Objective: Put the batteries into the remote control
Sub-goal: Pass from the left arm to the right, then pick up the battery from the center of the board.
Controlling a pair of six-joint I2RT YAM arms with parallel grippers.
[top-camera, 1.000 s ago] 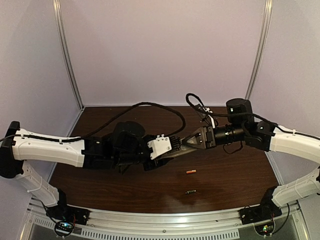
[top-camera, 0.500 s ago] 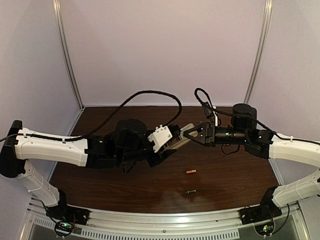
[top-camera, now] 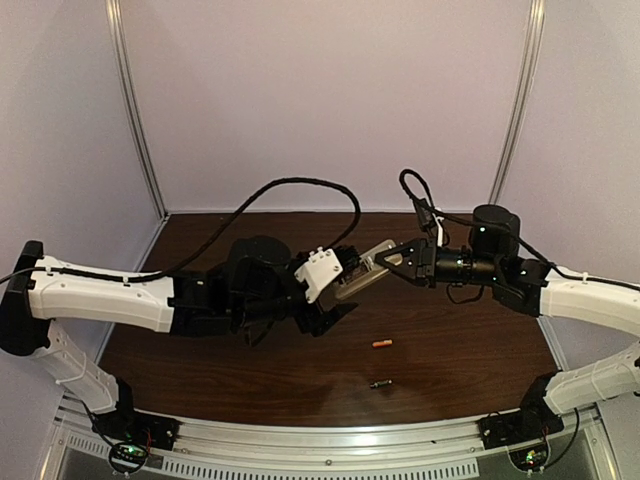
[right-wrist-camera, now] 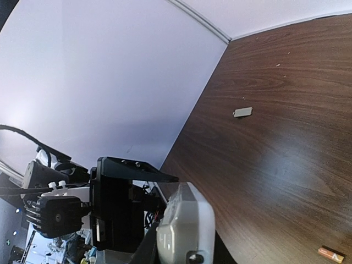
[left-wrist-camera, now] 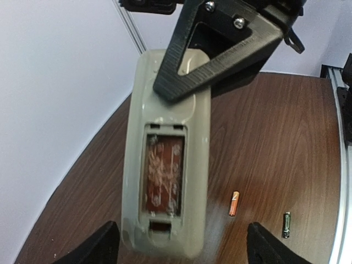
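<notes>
The remote control (left-wrist-camera: 165, 165) hangs above the table with its grey-beige back towards the left wrist camera. Its battery bay is uncovered and shows a brown board. My right gripper (top-camera: 393, 262) is shut on the remote's far end, one black finger (left-wrist-camera: 220, 49) lying across the back. My left gripper (left-wrist-camera: 184, 250) is open, its tips standing clear on either side of the near end. The orange battery (top-camera: 381, 343) and the dark battery (top-camera: 379, 383) lie on the table in front of the grippers. In the right wrist view the remote (right-wrist-camera: 187, 231) fills the lower middle.
A small grey flat piece (right-wrist-camera: 242, 111) lies alone on the dark wooden table (top-camera: 450, 350) towards the back. Pale walls with metal corner rails (top-camera: 135, 110) close in the back and sides. A black cable (top-camera: 300, 185) arcs over the left arm.
My right gripper closed on the remote's far end. My left gripper then opened and let go of it. The remote and right gripper rose slightly.
</notes>
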